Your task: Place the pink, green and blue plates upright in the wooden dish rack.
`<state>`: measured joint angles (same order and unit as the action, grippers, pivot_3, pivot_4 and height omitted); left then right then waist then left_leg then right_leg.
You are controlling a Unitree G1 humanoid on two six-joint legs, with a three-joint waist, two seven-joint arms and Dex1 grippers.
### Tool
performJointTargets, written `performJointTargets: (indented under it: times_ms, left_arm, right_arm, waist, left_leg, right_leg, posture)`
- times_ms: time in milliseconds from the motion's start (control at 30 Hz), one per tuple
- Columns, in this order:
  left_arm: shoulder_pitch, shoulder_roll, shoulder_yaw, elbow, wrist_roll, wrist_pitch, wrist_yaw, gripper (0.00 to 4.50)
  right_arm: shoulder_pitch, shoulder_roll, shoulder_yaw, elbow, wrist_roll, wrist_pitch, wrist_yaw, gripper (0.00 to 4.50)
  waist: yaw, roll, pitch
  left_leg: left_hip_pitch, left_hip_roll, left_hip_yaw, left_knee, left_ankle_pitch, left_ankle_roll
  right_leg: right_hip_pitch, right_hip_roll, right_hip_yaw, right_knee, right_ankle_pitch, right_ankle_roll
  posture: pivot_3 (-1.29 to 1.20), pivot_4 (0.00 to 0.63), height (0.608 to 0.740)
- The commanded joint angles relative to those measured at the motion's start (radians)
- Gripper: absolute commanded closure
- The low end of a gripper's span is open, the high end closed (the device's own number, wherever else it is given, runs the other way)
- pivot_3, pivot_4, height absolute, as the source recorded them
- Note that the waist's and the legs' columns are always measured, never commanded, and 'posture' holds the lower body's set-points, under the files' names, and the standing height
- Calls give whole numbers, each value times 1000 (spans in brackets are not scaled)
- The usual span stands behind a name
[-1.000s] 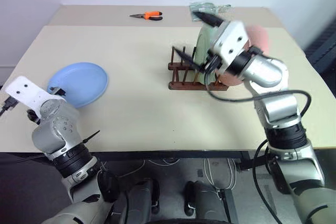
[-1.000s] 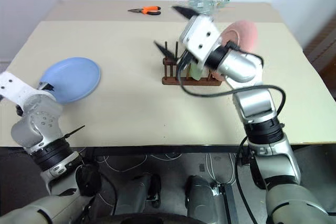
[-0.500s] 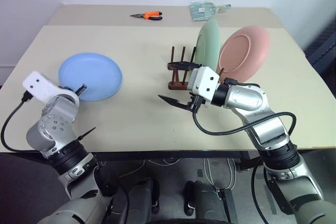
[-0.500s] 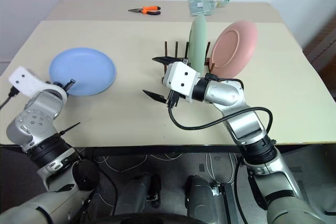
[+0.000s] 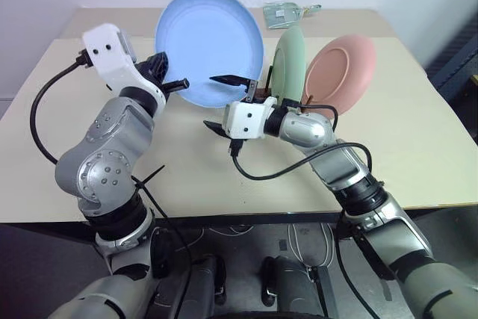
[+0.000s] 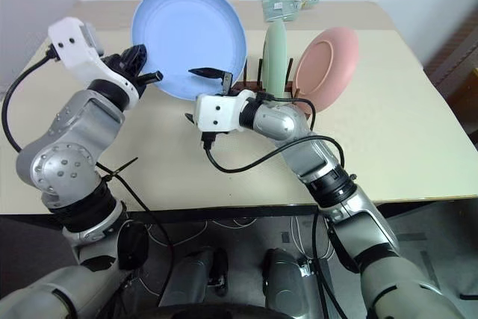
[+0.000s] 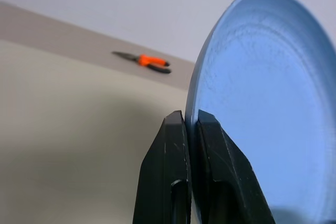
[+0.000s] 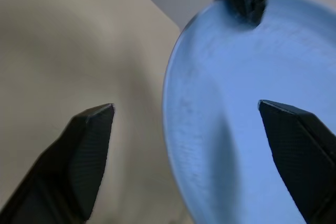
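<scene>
Round light blue plastic plate (image 5: pixel 210 46) lifted above the beige counter (image 5: pixel 418 140)
Left tool (image 7: pixel 191 129) pinches its rim; right tool (image 5: pixel 222 102) gapes wide around the lower edge, not gripping.

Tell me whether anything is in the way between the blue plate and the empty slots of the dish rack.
Yes. The right pincer, open, hangs between the lifted blue plate and the wooden dish rack, in front of the free pegs beside the green plate.
</scene>
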<state>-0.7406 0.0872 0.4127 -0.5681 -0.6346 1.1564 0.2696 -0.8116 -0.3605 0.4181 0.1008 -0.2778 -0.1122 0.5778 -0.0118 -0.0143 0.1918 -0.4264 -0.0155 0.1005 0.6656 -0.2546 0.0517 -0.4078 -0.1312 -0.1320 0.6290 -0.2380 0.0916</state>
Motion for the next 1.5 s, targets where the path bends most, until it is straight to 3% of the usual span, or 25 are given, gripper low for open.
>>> performJointTargets:
  times_ms: [33,200,233,267,300,367,433,567,633,767,900,1033,1500]
  left_arm:
    - [-22,12,-1,-61,-41,26,-3,4500]
    - [-23,16,19,-57,-53,21,-3,4500]
    - [-28,8,34,-54,-64,5,-3,4500]
    - [-38,-14,68,-49,-88,-21,7,3839]
    - [-52,-37,107,-42,-115,-52,24,3579]
    - [-86,-60,196,-19,-150,-133,72,2567]
    - [-104,-22,267,27,-118,-220,115,1567]
    - [5,185,228,135,82,-356,64,1567]
    - [142,303,101,182,205,-427,-35,1567]
    - [351,401,-153,218,354,-544,-198,1567]
    - [493,369,-325,217,393,-636,-336,1567]
    - [541,340,-360,209,397,-659,-392,1567]
    - [545,298,-353,182,416,-649,-438,1567]
  right_arm:
    - [-39,19,-25,20,-22,-51,-37,1895]
    - [-30,11,-36,21,-29,-85,-36,4459]
    - [-27,8,-37,19,-33,-91,-37,4459]
    - [-23,5,-40,15,-36,-97,-38,4500]
    - [-19,2,-42,11,-39,-102,-39,4500]
    - [-18,-2,-49,4,-44,-106,-45,4500]
    - [-22,0,-68,-6,-25,-101,-43,4500]
    - [-17,30,-151,-65,142,-51,9,4500]
    - [-6,73,-224,-150,335,90,53,4500]
    - [-22,180,-384,-300,689,473,-14,4500]
    - [-63,321,-571,-331,1037,817,-292,4500]
    - [-83,367,-643,-316,1153,936,-445,4500]
    - [-145,387,-717,-135,1266,982,-594,4500]
  waist:
    - [-1,0,0]
    - [-2,0,0]
    - [-1,0,0]
    - [0,0,0]
    - [1,0,0]
    - [0,0,0]
    - [-2,0,0]
    - [-10,0,1]
    - [-7,1,1]
    - [9,0,0]
    - [12,0,0]
    - [-3,0,0]
    - [-6,1,0]
  left_leg:
    - [0,0,0,0,0,0]
    - [0,0,0,0,0,0]
    - [0,0,0,0,0,0]
    - [0,0,0,0,0,0]
    - [0,0,0,0,0,0]
    - [0,0,-1,0,0,0]
    - [0,0,-1,0,0,-1]
    - [2,2,1,-1,1,-2]
    - [2,3,1,-2,1,-2]
    - [1,3,0,-3,0,-3]
    - [0,3,1,-3,-2,-5]
    - [-2,3,3,-7,-1,-8]
    - [-3,6,10,-12,3,-6]
  right_leg:
    - [0,0,0,0,0,0]
    - [0,1,0,0,0,0]
    - [0,1,1,0,0,0]
    - [0,1,1,0,0,0]
    - [0,1,1,0,0,0]
    - [1,1,1,-1,0,0]
    - [0,1,1,-1,0,0]
    - [0,4,3,0,0,0]
    - [0,5,3,0,0,0]
    - [0,5,3,0,0,-1]
    - [-3,3,7,0,1,-3]
    - [-10,2,10,1,1,-4]
    - [-16,7,14,2,3,-7]
  posture:
    - [0,150,740]
    - [0,150,740]
    - [0,150,740]
    - [0,150,740]
    - [0,150,740]
    - [0,150,740]
    - [0,150,740]
    - [0,150,740]
    - [0,150,740]
    - [0,150,740]
    - [0,150,740]
    - [0,150,740]
    - [0,150,740]
